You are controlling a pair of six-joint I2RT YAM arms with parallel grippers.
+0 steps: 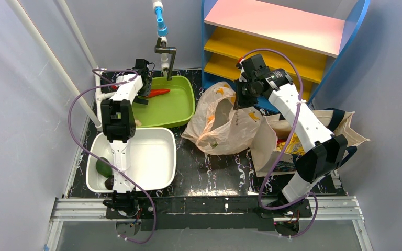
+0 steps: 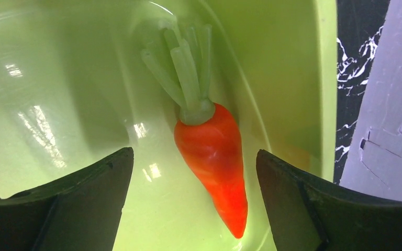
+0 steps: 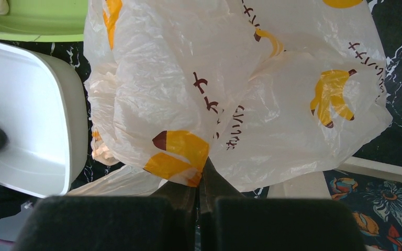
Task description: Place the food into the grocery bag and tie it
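The carrot [image 2: 212,157] lies on the floor of the green tub [image 2: 57,78], close to one side wall. Its pale green stalks point away from my left wrist and its orange-red tip points back toward it. My left gripper [image 2: 193,152] hangs over the carrot with its jaws spread wide, one dark finger [image 2: 84,198] on each side. There is bare green tub between each finger and the carrot, so I touch nothing and hold nothing with that hand.

My right gripper [image 3: 201,180] is pinched fully together on a fold of the grocery bag [image 3: 251,94], right at a printed yellow banana. The thin beige plastic fans up and out from between the tips. From above, the bag [image 1: 222,123] sits crumpled on the dark marbled table [image 1: 204,172], between the green tub [image 1: 180,112] and the cream canvas tote [image 1: 345,130], with my right gripper [image 1: 241,99] at its far edge.

The white tub [image 1: 154,157] stands nearer my bases, just in front of the green one. In its left corner lie a dark green avocado [image 1: 103,167] and a dark brown ball [image 1: 109,183], partly hidden by my left arm. Something yellow [image 1: 293,146] shows in the tote, but I cannot tell what it is.
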